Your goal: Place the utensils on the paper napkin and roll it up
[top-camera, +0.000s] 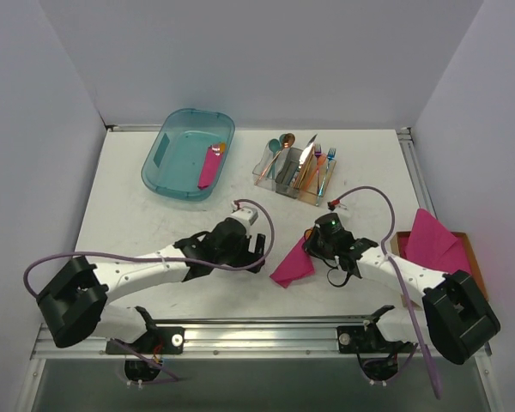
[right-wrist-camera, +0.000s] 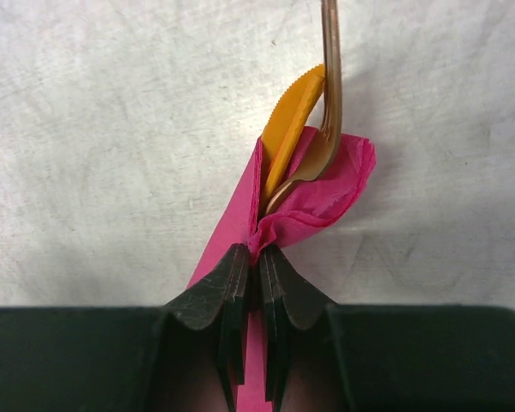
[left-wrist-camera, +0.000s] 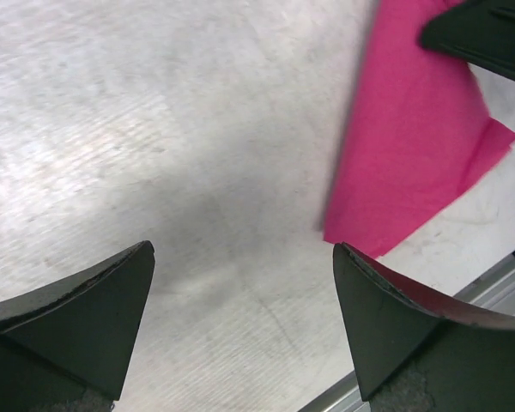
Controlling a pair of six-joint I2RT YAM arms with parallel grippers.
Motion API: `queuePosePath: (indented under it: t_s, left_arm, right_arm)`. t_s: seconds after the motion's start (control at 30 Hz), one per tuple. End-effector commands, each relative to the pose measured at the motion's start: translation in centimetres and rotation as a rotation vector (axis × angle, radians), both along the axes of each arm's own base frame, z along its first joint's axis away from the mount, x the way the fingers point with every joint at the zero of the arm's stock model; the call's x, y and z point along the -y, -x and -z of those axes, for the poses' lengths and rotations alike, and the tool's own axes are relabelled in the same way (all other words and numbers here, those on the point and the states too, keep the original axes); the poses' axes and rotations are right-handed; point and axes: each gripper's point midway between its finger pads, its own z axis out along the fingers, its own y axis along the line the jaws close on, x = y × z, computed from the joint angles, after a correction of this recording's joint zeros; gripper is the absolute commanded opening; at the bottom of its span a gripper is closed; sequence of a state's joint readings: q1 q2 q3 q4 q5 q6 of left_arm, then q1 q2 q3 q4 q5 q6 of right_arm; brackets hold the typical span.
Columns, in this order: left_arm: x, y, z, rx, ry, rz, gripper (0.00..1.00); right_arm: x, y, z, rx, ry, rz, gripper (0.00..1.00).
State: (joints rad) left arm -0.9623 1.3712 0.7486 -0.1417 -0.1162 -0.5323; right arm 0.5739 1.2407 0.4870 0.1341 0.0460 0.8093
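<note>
The magenta paper napkin [top-camera: 292, 265] lies folded on the table between my two grippers. My right gripper [top-camera: 309, 250] is shut on its bunched edge, seen in the right wrist view [right-wrist-camera: 259, 257]. Two copper-orange utensils stick out of the fold beyond the fingertips: a serrated knife blade [right-wrist-camera: 292, 124] and a curved piece with a slim handle [right-wrist-camera: 329, 77]. My left gripper [top-camera: 257, 253] is open and empty just left of the napkin. In the left wrist view [left-wrist-camera: 243, 257] it hovers over bare table, and the napkin [left-wrist-camera: 412, 146] lies to the upper right.
A teal bin [top-camera: 176, 176] at the back left holds a rolled pink napkin [top-camera: 210, 167]. A clear cutlery holder [top-camera: 296, 170] with copper, teal and iridescent pieces stands at the back centre. A stack of pink napkins [top-camera: 433, 240] sits on an orange tray at the right.
</note>
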Motion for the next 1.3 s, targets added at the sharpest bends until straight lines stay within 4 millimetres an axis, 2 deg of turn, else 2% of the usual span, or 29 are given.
queuePosePath:
  t_s: [0.0, 0.1, 0.13, 0.17, 0.23, 0.27, 0.47, 0.7, 0.97, 1.07, 1.1, 1.27]
  left_arm:
    - [-1.0, -1.3, -1.6, 0.017, 0.079, -0.075, 0.94]
    - [-1.6, -1.8, -2.3, 0.007, 0.155, -0.076, 0.94]
    - [-1.4, -2.0, -3.5, 0.024, 0.208, -0.069, 0.94]
    - [-2.2, -2.1, -3.0, 0.009, 0.214, -0.083, 0.94]
    - [-1.4, -2.6, -5.1, 0.049, 0.323, -0.053, 0.94]
    - [-1.8, -2.7, -5.0, 0.050, 0.338, -0.056, 0.94]
    - [-0.9, -2.5, -7.9, 0.124, 0.423, 0.026, 0.94]
    - [0.4, -1.5, -10.7, 0.146, 0.520, 0.143, 0.94]
    - [1.4, -1.7, -13.2, 0.150, 0.589, 0.206, 0.94]
    - [1.9, -1.6, -13.5, 0.138, 0.601, 0.232, 0.94]
    - [2.0, -1.5, -13.9, 0.144, 0.617, 0.246, 0.94]
    - [2.8, -0.7, -15.5, 0.146, 0.699, 0.302, 0.94]
  right_arm:
    - [-0.1, -1.3, -2.5, 0.125, 0.008, -0.025, 0.00]
    - [-0.4, -1.6, -3.4, 0.160, 0.003, -0.048, 0.00]
    - [-0.4, -1.6, -3.4, 0.166, 0.004, -0.052, 0.00]
    - [-0.5, -1.7, -3.7, 0.176, 0.002, -0.057, 0.00]
    - [-0.7, -1.8, -4.0, 0.192, -0.001, -0.072, 0.00]
    - [-0.9, -1.9, -4.2, 0.199, -0.007, -0.083, 0.00]
    - [-2.3, -1.9, -6.7, 0.277, -0.056, -0.162, 0.00]
    - [-4.3, -1.4, -11.5, 0.384, -0.137, -0.285, 0.00]
    - [-7.6, 0.1, -17.7, 0.498, -0.242, -0.450, 0.00]
    - [-8.5, 1.0, -19.2, 0.528, -0.263, -0.491, 0.00]
    - [-8.7, 1.1, -20.2, 0.550, -0.275, -0.494, 0.00]
    - [-9.4, 2.0, -22.5, 0.591, -0.327, -0.521, 0.00]
